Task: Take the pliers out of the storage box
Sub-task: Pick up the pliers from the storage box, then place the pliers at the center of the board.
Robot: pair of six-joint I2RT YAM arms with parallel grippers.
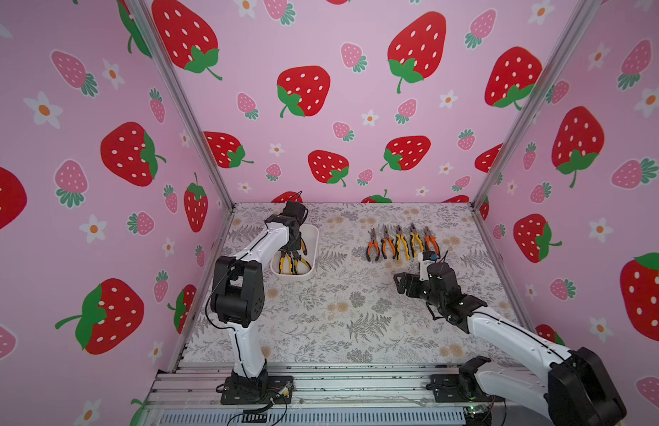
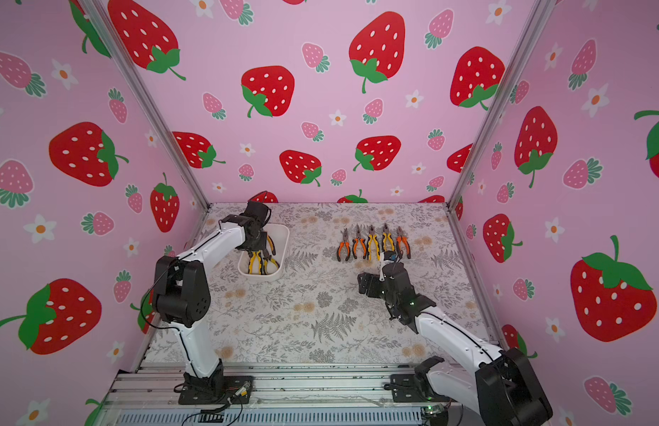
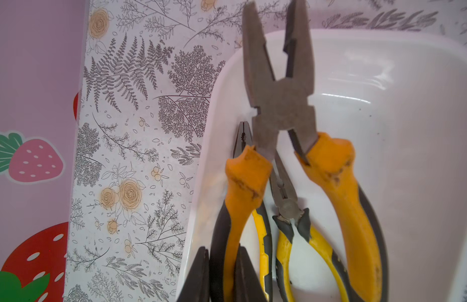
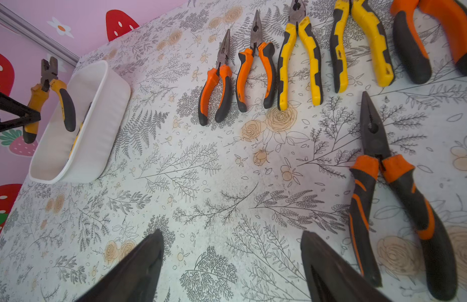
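Note:
The white storage box (image 1: 314, 236) stands at the table's back left. My left gripper (image 3: 223, 274) hangs over it, shut on one handle of blunt-nosed yellow-and-black pliers (image 3: 279, 104), which are lifted with their nose pointing up past the box rim (image 3: 384, 41). Two yellow-and-black pliers (image 3: 287, 209) still lie in the box beneath. In a top view the left gripper (image 1: 293, 250) is above the box's middle. My right gripper (image 4: 232, 235) is open over bare table, with nothing between its fingers. Beside it lies a long-nosed orange-and-black pair (image 4: 391, 198).
Five pliers lie side by side in a row (image 1: 401, 243) at the back right of the table, noses toward the back wall. The right arm (image 1: 505, 332) reaches in from the front right. Pink strawberry walls (image 1: 99, 184) enclose three sides.

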